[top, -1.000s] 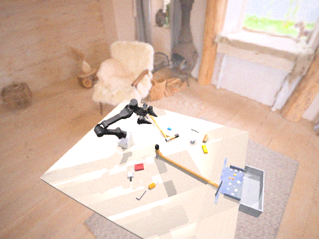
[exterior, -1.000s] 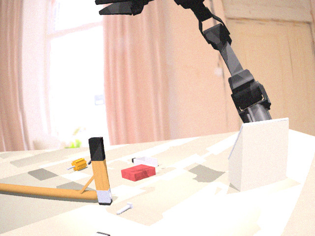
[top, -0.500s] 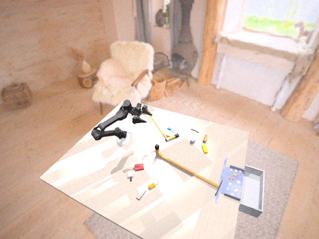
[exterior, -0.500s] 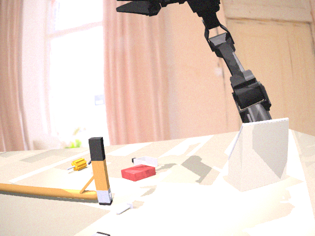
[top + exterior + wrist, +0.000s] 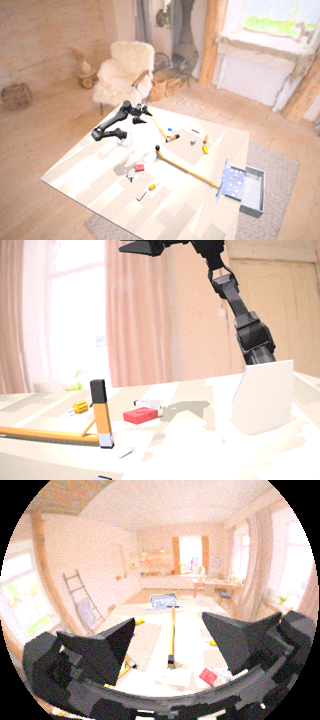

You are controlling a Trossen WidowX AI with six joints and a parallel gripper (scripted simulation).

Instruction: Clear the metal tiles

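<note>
Top view: gripper (image 5: 146,118) (image 5: 168,618), spread, nothing held; scraper (image 5: 189,171) (image 5: 49,435) (image 5: 173,635) on table (image 5: 178,206), blade end beside plate (image 5: 225,178). Risk: off-centre grasp twisting the long handle, scattering tiles.

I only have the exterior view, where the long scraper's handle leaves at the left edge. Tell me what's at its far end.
Observer: In the top view, a dark blade at the end of the long scraper, beside the bench plate.

Operator: Report the plate's load.

Observer: Small tiles are scattered across it.

Operator: Now the gripper; its top is cropped here.

Observer: The wrist view shows both fingers of the gripper spread wide, nothing between them.
</note>
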